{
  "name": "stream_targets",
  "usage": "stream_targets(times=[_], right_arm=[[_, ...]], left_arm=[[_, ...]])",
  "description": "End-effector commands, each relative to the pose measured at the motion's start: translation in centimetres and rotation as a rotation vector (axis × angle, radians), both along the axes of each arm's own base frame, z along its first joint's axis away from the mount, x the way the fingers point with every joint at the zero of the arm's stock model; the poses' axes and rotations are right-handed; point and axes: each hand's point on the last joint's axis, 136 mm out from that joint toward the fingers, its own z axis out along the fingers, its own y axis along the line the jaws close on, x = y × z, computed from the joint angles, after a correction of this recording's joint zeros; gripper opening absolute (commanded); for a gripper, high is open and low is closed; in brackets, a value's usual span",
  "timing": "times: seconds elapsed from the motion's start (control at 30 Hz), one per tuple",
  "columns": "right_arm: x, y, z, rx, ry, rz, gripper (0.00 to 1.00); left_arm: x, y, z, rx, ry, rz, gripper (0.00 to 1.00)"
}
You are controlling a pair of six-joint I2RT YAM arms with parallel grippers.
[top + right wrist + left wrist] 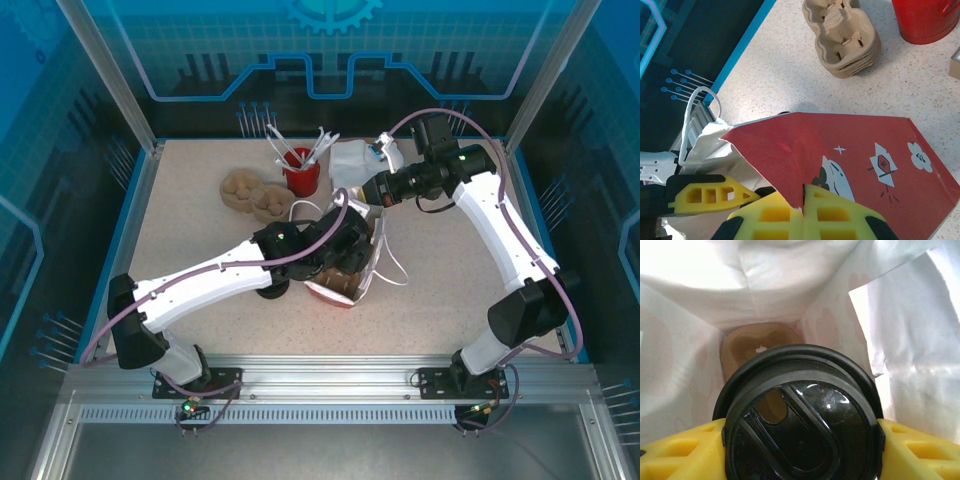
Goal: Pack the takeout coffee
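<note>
The takeout coffee's black lid (800,420) is close up in the left wrist view. My left gripper (801,450) is shut on the cup, with a yellow finger (680,450) on each side. The cup hangs inside the white-lined paper bag (705,315), above a brown cardboard holder (755,342) on the bag's floor. From above, my left gripper (345,245) reaches into the red bag (345,290) at the table's middle. My right gripper (804,202) is shut on the bag's red rim (840,145) and holds it open; the same gripper (372,195) sits at the bag's far edge.
A stack of brown cup carriers (250,193) and a red bucket of white utensils (302,172) stand behind the bag. A white packet (352,160) lies at the back. The bag's white handles (395,265) loop out to the left and right.
</note>
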Motion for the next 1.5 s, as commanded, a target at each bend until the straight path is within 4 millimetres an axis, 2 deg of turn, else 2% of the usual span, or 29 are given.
stream_targets(times=[0.0,0.43,0.73,0.9,1.17,1.47], right_arm=[[-0.7,0.9,0.4,0.035,0.015,0.039,0.00],[-1.3,0.9,0.7,0.084,0.020,-0.011,0.00],[-1.4,0.6,1.6,0.101,-0.006,-0.042,0.00],[-1.3,0.3,1.4,0.098,0.005,-0.079,0.00],[-0.9,0.0,0.8,0.094,0.041,-0.132,0.00],[-0.8,0.1,1.1,0.121,0.055,-0.155,0.00]], left_arm=[[0.9,-0.2,0.0,-0.003,-0.044,0.065,0.66],[2.4,-0.6,-0.8,0.032,-0.108,0.177,0.66],[2.2,-0.2,-1.4,0.035,-0.111,0.181,0.66],[2.1,-0.5,-1.6,0.008,-0.119,0.153,0.66],[2.1,0.0,-1.9,0.010,-0.146,0.154,0.66],[2.5,0.1,-2.1,0.013,-0.187,0.163,0.66]])
